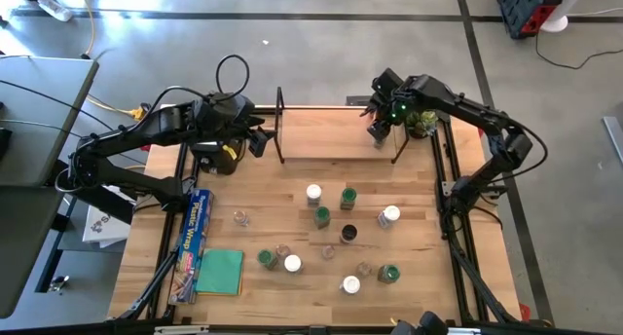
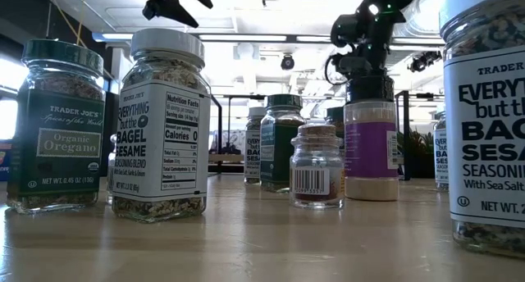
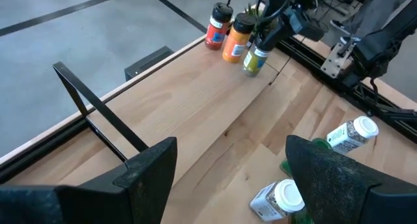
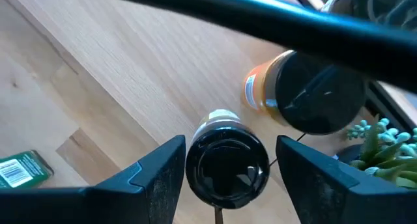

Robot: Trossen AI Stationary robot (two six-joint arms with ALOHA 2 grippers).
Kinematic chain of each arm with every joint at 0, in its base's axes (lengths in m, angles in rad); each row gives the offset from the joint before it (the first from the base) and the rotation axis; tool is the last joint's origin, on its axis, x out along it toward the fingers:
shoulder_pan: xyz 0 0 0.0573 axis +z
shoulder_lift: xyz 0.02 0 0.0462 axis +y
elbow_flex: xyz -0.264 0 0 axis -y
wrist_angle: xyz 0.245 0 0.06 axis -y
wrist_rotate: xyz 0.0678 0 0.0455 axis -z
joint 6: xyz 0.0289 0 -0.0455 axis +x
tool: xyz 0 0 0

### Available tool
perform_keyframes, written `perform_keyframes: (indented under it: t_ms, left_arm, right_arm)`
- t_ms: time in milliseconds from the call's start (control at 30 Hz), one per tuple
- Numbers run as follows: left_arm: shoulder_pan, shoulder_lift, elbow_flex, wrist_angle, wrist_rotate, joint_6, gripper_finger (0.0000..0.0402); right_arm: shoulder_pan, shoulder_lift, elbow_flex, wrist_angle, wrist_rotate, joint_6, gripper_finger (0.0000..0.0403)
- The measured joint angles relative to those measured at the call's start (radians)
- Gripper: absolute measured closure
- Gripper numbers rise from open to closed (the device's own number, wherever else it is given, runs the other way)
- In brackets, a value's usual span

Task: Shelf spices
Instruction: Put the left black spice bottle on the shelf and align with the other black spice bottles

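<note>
The right gripper (image 4: 225, 168) is over the right end of the shelf (image 1: 331, 135), its fingers apart on both sides of a black-lidded spice jar (image 4: 227, 162) standing there, beside an orange jar (image 4: 287, 94). The left gripper (image 3: 231, 178) waits open near the shelf's left end.

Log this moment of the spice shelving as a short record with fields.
Right gripper: open, fingers either side of a dark-lidded jar standing on the shelf
Left gripper: open, empty, above the shelf's other end
Shelf: light wooden board with thin black end frames
Already on shelf: red jar, orange jar, both dark-lidded, at the right gripper's end
Beside them: small green plant
Still on table: about a dozen jars, such as a white-lidded one
</note>
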Motion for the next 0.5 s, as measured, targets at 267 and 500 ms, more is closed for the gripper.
perform_keyframes:
  t_ms: [267,500]
  left_arm:
    - [0.000,0.000,0.000,0.000,0.011,0.000,0.0119]
    - [0.000,0.000,0.000,0.000,0.011,0.000,0.0119]
  right_arm:
    - [-0.003,0.000,0.129,-0.083,0.007,-0.003,0.0206]
    - [-0.086,0.035,0.165,-0.056,0.023,0.029,0.0282]
